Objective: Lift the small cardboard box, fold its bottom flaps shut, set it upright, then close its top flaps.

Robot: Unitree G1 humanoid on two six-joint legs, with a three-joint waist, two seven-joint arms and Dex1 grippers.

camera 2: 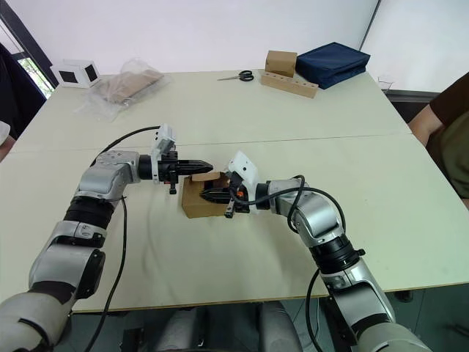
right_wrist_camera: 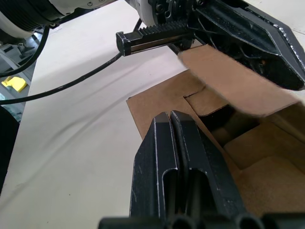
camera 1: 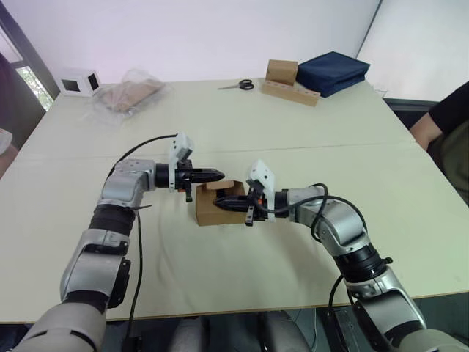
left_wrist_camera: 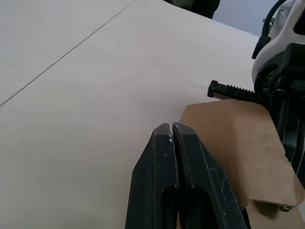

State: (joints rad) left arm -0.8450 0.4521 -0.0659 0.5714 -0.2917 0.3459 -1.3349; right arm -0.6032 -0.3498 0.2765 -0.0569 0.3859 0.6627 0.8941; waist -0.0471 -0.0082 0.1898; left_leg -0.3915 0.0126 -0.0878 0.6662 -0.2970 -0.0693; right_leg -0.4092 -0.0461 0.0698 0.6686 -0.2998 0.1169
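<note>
From the head camera you've got the small plain brown corrugated cardboard box [camera 1: 218,206] sitting on the pale cream table [camera 1: 293,139], near the front middle, right between your two arms. Your left gripper [camera 1: 217,175] comes in from the left with its black fingers pressed together, tip sitting over the box's upper left edge at a raised flap. Your right gripper [camera 1: 222,203] reaches in from the right, fingers also together, poking at the box's top opening.

Further back on the table: a pair of scissors with black handles [camera 1: 238,85], a brown wooden-looking block with a long tan strip [camera 1: 288,82], a dark navy folded fabric bag [camera 1: 333,72], a crinkly clear plastic bag with something tan inside [camera 1: 128,94] and a small white cube box with dark windows [camera 1: 78,82]. A person's arm in a dark sleeve [camera 1: 445,117] shows at the right edge.

Left wrist view: your fingers [left_wrist_camera: 162,176] are closed tight with no gap and nothing between them, and a brown flap of the box lies just beside and under them. The other arm's white and black wrist housing [left_wrist_camera: 281,62] is close behind that flap.

Right wrist view: same deal, fingers [right_wrist_camera: 159,162] shut against each other, empty, resting over the box's open top. You can see down inside the box, with one flap folded in and another flap held up against the left gripper's black finger.
</note>
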